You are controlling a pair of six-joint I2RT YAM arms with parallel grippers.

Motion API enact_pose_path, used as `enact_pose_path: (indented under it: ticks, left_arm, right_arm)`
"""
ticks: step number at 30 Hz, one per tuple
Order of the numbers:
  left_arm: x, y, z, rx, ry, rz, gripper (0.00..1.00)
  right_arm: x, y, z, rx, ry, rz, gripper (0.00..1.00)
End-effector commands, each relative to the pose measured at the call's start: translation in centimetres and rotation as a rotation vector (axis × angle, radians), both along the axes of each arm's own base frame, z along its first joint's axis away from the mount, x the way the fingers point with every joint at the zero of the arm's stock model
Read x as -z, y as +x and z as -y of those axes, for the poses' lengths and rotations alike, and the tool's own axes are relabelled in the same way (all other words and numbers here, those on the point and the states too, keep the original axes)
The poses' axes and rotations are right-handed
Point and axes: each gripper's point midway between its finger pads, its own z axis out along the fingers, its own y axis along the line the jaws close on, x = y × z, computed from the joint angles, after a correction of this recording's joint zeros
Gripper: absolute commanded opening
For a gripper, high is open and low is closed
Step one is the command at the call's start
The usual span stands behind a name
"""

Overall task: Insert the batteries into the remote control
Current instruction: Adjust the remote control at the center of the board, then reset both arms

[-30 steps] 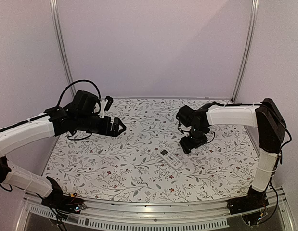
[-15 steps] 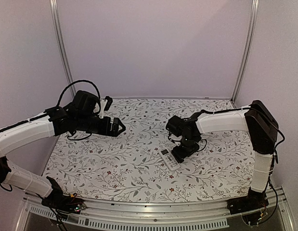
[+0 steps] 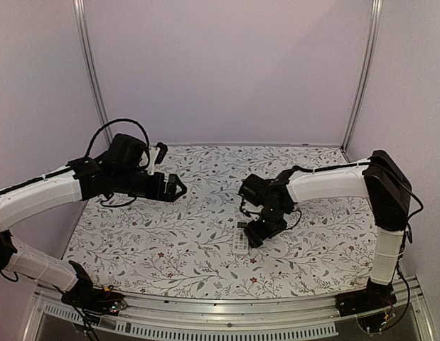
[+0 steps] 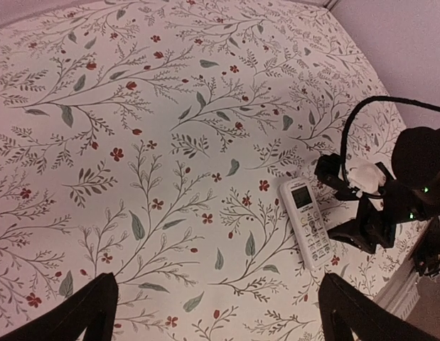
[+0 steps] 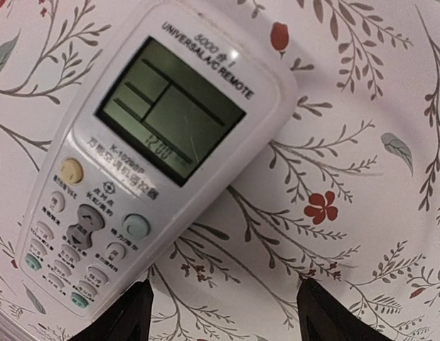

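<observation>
The white remote control [image 3: 241, 240] lies face up on the floral table, display and buttons showing, its battery bay hidden underneath. It also shows in the left wrist view [image 4: 310, 222] and fills the upper left of the right wrist view [image 5: 148, 163]. My right gripper [image 3: 256, 231] is low over the table at the remote's right side. It is open and empty [image 5: 223, 291], with its left finger [image 5: 127, 316] at the remote's edge. My left gripper [image 3: 175, 187] hovers open and empty over the table's left part [image 4: 218, 280]. No batteries are in view.
The floral tablecloth [image 3: 170, 234] covers the table, bounded by lilac walls and metal posts at the back corners. The right arm's wrist and cable [image 4: 376, 206] sit just right of the remote. A metal rail [image 3: 227, 312] runs along the near edge.
My right gripper has moved left and down to the remote. The remote has shifted a little left and turned from diagonal to nearly lengthwise. The left arm has barely moved.
</observation>
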Motion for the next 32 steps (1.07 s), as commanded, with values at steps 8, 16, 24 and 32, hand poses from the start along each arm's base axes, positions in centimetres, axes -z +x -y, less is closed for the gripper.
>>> enact_pose_path:
  ticks: [8, 16, 24, 32]
  left_arm:
    - [-3.8, 3.3, 0.1, -0.034, -0.125, 0.034, 1.00]
    - [-5.2, 7.2, -5.4, -0.189, -0.166, 0.060, 1.00]
    - [0.8, 7.2, -11.2, -0.351, -0.056, -0.015, 0.99]
    - [3.1, 6.1, -12.0, -0.387, -0.059, -0.019, 1.00]
  right_arm:
    - [-12.7, 4.5, 2.0, 0.162, 0.373, 0.184, 0.99]
    - [-18.9, 8.5, 10.1, 0.372, 0.603, 0.369, 0.99]
    - [-14.2, 8.8, 13.4, 0.501, 0.655, 0.376, 0.99]
    - [-13.2, 8.4, 13.1, 0.527, 0.714, 0.369, 0.99]
